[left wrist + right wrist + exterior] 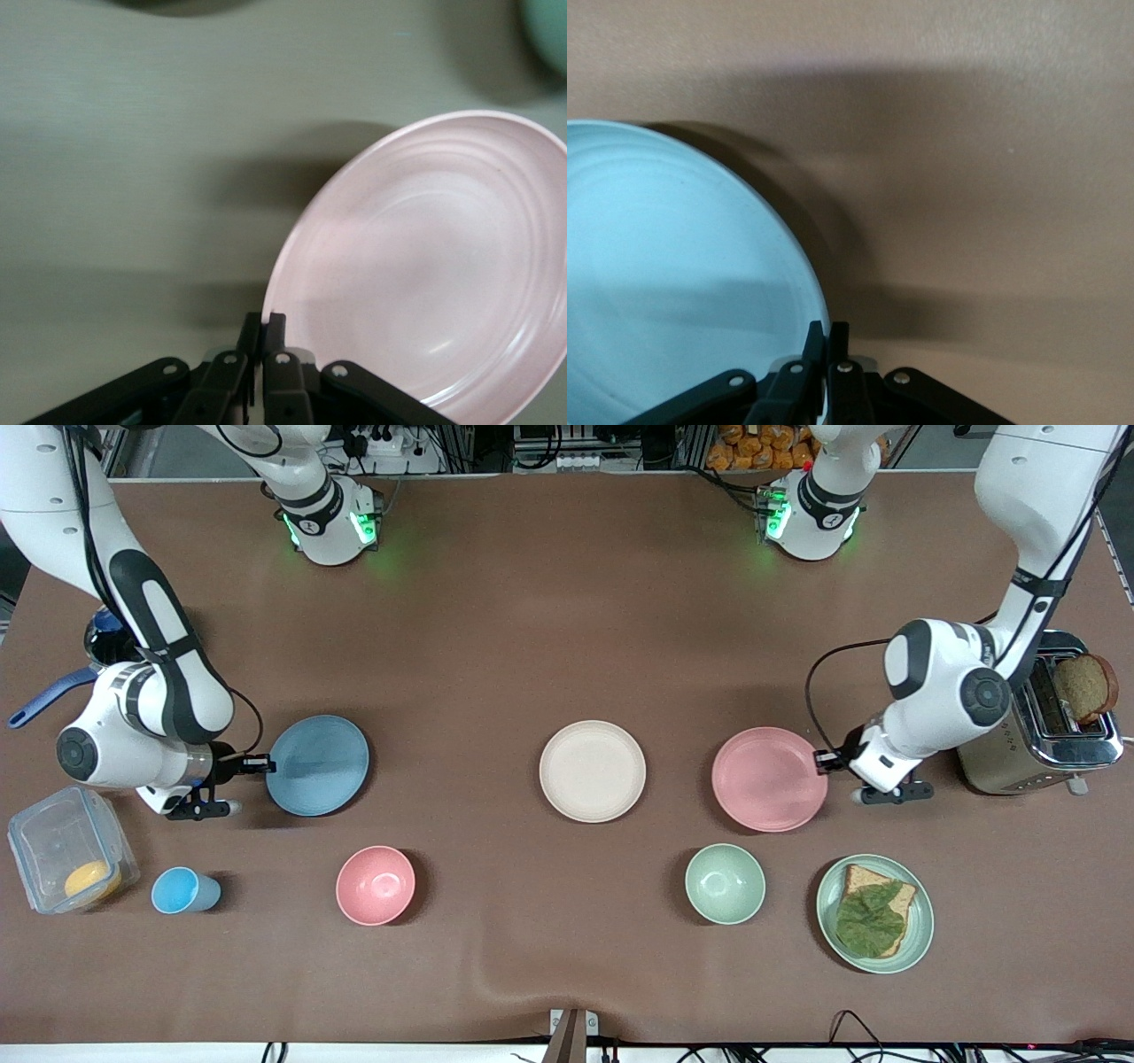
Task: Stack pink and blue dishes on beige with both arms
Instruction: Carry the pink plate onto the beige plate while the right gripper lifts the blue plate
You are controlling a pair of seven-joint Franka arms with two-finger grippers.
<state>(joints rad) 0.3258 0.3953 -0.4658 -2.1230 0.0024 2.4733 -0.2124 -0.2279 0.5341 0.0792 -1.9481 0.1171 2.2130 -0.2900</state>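
Front view, from the right arm's end of the table toward the left arm's end. A clear lidded container [71, 861] holding something orange-yellow stands at the table's edge, with a small blue cup [184, 891] lying just beside it. The right gripper [262, 763] is closed on the rim of the blue plate [318, 765]; in the right wrist view its fingers [813, 345] pinch the plate's edge [673, 283], and a shadow spreads on the brown tabletop [496, 602] next to the plate. A pink bowl [376, 885] sits nearer the front camera than the blue plate. The beige plate [592, 771] lies bare near the table's middle, well apart from the blue plate and near the pink plate [769, 779], lying between the two. A pale green bowl [725, 883] stands nearer the camera than the pink plate. The left gripper [824, 760] is clamped on the pink plate's rim at the side toward the left arm's end; the left wrist view shows its fingers [276, 332] together on the edge of the plate [425, 274], which appears tilted there. A green plate [917, 948] carrying bread and a leaf rests near the camera, and a toaster [1036, 726] with a slice of brown bread standing in it occupies the left arm's end
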